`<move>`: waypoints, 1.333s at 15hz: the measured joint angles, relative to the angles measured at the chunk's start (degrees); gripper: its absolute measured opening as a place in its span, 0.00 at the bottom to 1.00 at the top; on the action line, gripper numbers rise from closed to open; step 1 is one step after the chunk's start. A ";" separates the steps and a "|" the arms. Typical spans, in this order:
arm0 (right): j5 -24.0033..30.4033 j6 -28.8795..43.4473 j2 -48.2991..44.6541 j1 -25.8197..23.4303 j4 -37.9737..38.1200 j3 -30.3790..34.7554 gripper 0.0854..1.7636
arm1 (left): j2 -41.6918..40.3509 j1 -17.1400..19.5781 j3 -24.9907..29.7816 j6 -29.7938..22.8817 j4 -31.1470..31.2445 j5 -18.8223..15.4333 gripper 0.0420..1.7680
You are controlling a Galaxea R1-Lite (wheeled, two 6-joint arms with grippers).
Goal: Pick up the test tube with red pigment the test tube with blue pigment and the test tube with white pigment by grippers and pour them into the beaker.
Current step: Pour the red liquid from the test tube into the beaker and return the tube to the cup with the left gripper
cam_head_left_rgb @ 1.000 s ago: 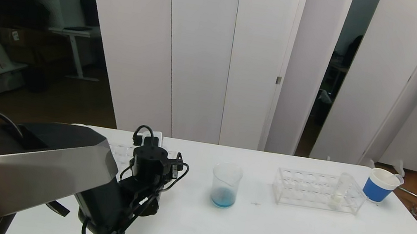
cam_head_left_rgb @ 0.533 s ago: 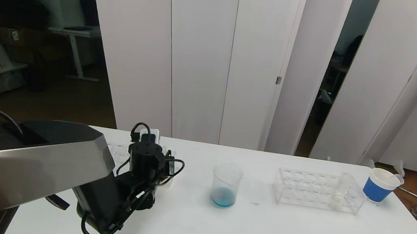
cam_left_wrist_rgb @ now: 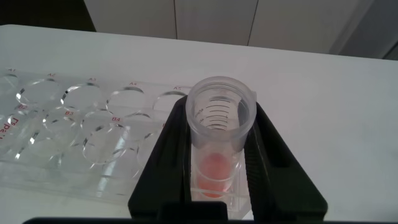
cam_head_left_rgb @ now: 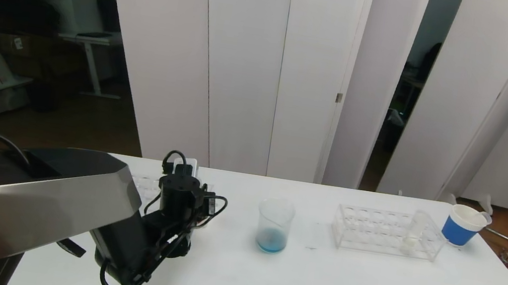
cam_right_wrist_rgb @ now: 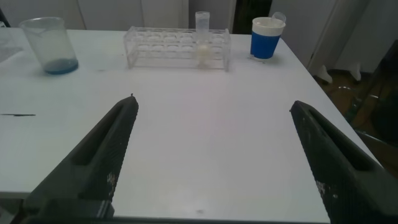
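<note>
in the head view the left arm's own body hides the left gripper (cam_head_left_rgb: 179, 225) and most of the left rack (cam_head_left_rgb: 145, 185). the left wrist view shows the red-pigment tube (cam_left_wrist_rgb: 221, 140) bottom. the right gripper (cam_right_wrist_rgb: 214, 155) fingers run off the right wrist view's edge.

blue paper cup (cam_head_left_rgb: 462, 226), clear racks (cam_head_left_rgb: 385, 233).

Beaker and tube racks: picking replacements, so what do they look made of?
Beaker: clear glass or plastic; blue liquid shows through. Right rack: glossy clear plastic, probably acrylic, see-through walls. Left rack: same look, glinting hole rims, red printed labels.
</note>
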 joint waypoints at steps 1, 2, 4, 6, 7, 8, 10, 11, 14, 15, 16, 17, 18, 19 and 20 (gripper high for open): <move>0.00 -0.02 0.00 0.00 0.00 0.00 0.99 | -0.05 0.00 0.07 0.00 0.01 0.00 0.31; 0.02 0.00 0.00 0.00 0.02 0.00 0.99 | -0.18 -0.02 0.11 0.06 0.04 -0.22 0.31; 0.02 -0.02 0.00 0.00 0.02 0.00 0.99 | -0.88 -0.05 0.29 0.85 0.26 -0.88 0.31; 0.02 0.00 0.00 0.00 0.02 0.00 0.99 | -2.36 -0.02 0.46 1.51 0.20 -1.11 0.31; 0.02 0.00 0.00 0.00 0.02 0.00 0.99 | -3.19 0.01 0.62 2.23 0.17 -1.18 0.31; 0.02 -0.02 0.00 0.00 0.02 0.00 0.99 | -4.08 0.04 0.79 2.76 0.15 -1.29 0.31; 0.00 0.00 0.00 0.00 0.02 0.00 0.99 | -5.97 0.15 1.06 3.41 0.12 -2.06 0.31; 0.02 0.00 0.00 0.00 0.00 0.00 0.99 | -7.19 0.20 1.21 3.72 0.20 -2.69 0.31; 0.02 -0.02 0.00 0.00 0.00 0.00 0.99 | -11.52 0.28 1.48 8.17 0.32 -4.83 0.31; 0.00 -0.02 0.00 0.00 0.00 0.00 0.99 | -13.18 0.17 1.58 9.41 0.45 -5.95 0.31; 0.02 -0.02 0.00 0.00 0.00 0.00 0.99 | -14.97 0.06 1.58 10.44 1.35 -7.33 0.31; 0.00 -0.02 0.00 0.00 0.00 0.00 0.99 | -17.16 -0.02 1.56 11.07 3.38 -8.98 0.31; 0.00 -0.02 0.00 0.00 0.00 0.00 0.99 | -19.41 -0.10 1.34 11.37 6.35 -10.73 0.31; 0.00 -0.02 0.00 0.00 0.00 0.00 0.99 | -21.83 -0.16 0.95 11.48 9.63 -12.96 0.31; 0.00 0.00 0.00 0.00 0.02 0.00 0.99 | -24.50 -0.22 0.35 11.59 14.07 -16.13 0.31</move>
